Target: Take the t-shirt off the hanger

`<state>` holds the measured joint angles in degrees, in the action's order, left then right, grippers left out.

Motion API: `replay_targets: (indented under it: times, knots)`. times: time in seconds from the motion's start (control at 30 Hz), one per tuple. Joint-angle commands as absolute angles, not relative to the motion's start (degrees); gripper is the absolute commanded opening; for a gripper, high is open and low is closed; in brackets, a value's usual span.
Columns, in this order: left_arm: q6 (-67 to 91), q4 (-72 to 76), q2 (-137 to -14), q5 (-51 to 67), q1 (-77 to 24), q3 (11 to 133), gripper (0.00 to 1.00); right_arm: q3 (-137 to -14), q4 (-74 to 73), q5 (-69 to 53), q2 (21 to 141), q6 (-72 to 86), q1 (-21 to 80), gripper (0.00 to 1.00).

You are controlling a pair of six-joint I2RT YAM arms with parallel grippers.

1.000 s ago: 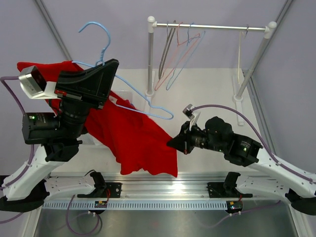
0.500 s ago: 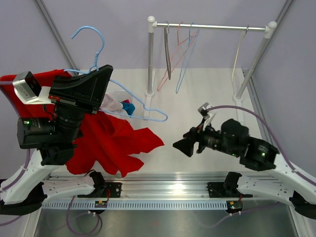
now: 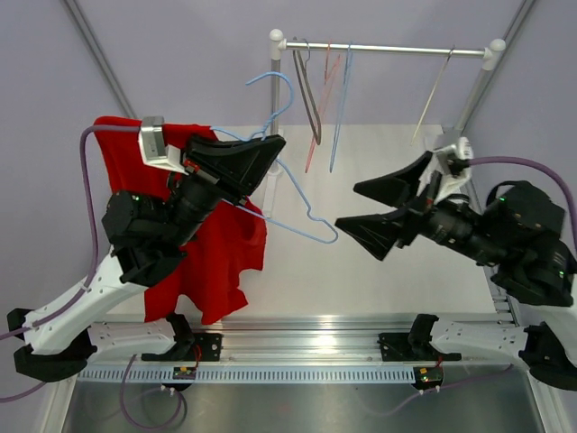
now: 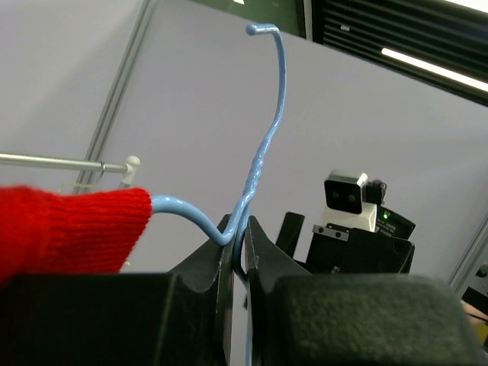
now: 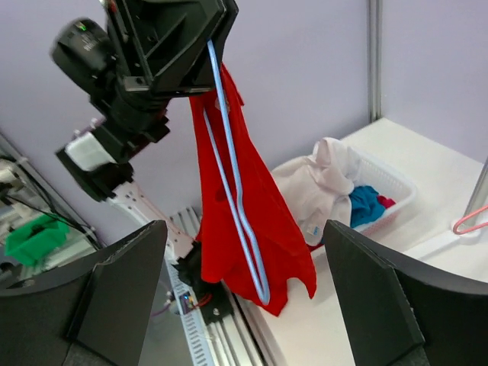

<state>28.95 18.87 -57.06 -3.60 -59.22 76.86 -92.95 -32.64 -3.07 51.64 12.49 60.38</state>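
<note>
My left gripper [image 3: 270, 149] is raised over the table's left half, shut on the neck of a light-blue wire hanger [image 3: 302, 216]. The left wrist view shows that neck [image 4: 252, 175] pinched between the jaws of the left gripper [image 4: 239, 229]. A red t-shirt [image 3: 212, 248] hangs limp from the hanger's left arm, and the hanger's right arm sticks out bare. My right gripper [image 3: 347, 207] stands wide open and holds nothing, to the right of the hanger's bare tip. Seen from the right wrist, the t-shirt [image 5: 263, 229] and hanger [image 5: 229, 152] dangle beyond the right gripper [image 5: 240, 252].
A white clothes rack [image 3: 379, 50] stands at the back with several hangers [image 3: 315, 104] on its rail. A white basket [image 5: 396, 179] of white and blue clothes sits on the table behind the t-shirt. A metal rail [image 3: 297, 347] runs along the near edge.
The right gripper let go of the t-shirt's hem, opened wide and pulled back to the right. The left arm swung the hanger down and rightward; the t-shirt now hangs bunched on the left.
</note>
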Motion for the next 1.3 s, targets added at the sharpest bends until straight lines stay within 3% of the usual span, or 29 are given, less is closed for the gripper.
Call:
replay_targets:
  times: [0.0,0.1,0.2,0.23,0.27,0.37,0.47,0.57,0.6,0.67,0.73,0.87,0.97,1.1,1.27]
  knots:
    - [30.8,21.1,-57.9,0.3,-59.1,78.0,0.0,-95.7,-32.9,-2.3,58.5,6.9,60.5,0.94]
    - [32.6,20.8,-59.0,2.7,-59.2,78.8,0.0,-96.2,-31.1,-3.0,61.5,6.5,60.6,0.93]
    - [33.5,20.6,-59.2,3.3,-59.2,79.0,0.0,-94.8,-28.7,-2.0,62.5,6.9,60.6,0.8]
    - [33.7,20.5,-59.0,3.3,-59.2,78.9,0.0,-94.1,-28.0,-1.6,62.4,7.3,60.6,0.71]
    - [33.8,20.6,-59.1,3.4,-59.2,78.9,0.0,-92.5,-26.5,-1.1,62.1,7.7,60.6,0.45]
    - [33.9,20.0,-59.0,3.5,-59.2,79.0,0.0,-89.8,-24.1,-0.3,60.8,9.1,60.6,0.02]
    - [33.1,18.1,-59.0,3.3,-59.2,79.7,0.02,-87.2,-21.5,2.8,58.6,10.4,60.6,0.0]
    - [31.8,15.0,-59.4,3.6,-59.2,81.9,0.43,-86.7,-21.3,5.4,57.1,10.7,60.6,0.0]
    - [31.6,12.8,-59.5,4.0,-59.2,83.6,0.71,-86.7,-21.4,6.0,56.8,10.8,60.6,0.0]
    - [31.1,10.1,-59.7,5.2,-59.2,85.3,0.89,-86.7,-21.0,7.0,56.3,10.9,60.6,0.0]
    - [31.8,9.2,-59.7,7.2,-59.2,87.2,0.99,-86.5,-20.3,7.6,55.8,10.9,60.6,0.0]
    - [30.1,2.1,-58.9,10.4,-59.2,91.0,0.99,-85.5,-18.6,8.8,54.6,10.7,60.6,0.0]
    - [25.4,-7.2,-54.9,6.1,-59.2,90.3,0.99,-85.2,-17.6,8.4,53.3,10.7,60.6,0.0]
    - [17.2,-19.5,-48.2,-20.1,-59.2,83.3,0.99,-85.7,-17.3,6.6,51.9,10.6,60.6,0.0]
    - [11.7,-23.9,-44.7,-33.6,-59.2,72.8,0.99,-86.6,-17.6,4.0,50.5,11.2,60.6,0.0]
